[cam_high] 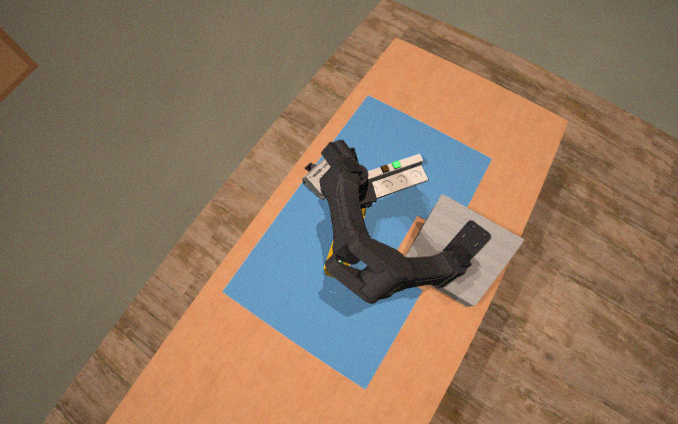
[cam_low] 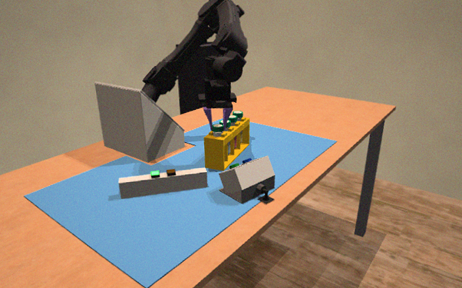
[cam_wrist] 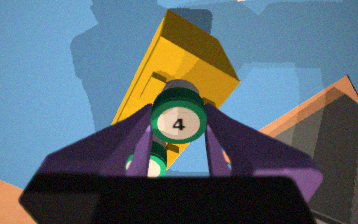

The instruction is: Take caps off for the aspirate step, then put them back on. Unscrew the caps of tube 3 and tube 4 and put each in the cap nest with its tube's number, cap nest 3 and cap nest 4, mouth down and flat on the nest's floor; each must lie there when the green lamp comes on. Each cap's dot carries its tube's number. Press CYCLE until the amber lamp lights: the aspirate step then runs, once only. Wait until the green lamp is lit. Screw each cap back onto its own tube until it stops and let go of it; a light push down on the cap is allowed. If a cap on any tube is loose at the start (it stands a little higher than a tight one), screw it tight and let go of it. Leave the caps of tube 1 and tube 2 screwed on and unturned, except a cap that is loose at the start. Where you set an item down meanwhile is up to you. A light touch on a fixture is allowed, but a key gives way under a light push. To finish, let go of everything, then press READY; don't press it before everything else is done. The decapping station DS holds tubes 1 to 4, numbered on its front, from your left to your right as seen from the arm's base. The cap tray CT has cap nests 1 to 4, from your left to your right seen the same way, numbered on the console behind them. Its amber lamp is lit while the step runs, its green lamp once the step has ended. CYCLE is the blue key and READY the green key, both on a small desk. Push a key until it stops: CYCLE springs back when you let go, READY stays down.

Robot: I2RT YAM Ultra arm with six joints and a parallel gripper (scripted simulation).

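The yellow decapping station stands on the blue mat, and it also shows in the exterior view. My gripper points down over its end and is shut on the green cap with the dot numbered 4. That cap sits on top of its tube. A second green cap shows partly behind my left finger. In the exterior view my purple fingers flank the nearest cap. The cap tray shows empty round nests. Its green lamp is lit and its amber lamp is dark.
The small key desk stands in front of the station, with the green key and the blue key on top. The grey wedge mount of my arm stands behind the mat. My arm hides the station in the top view.
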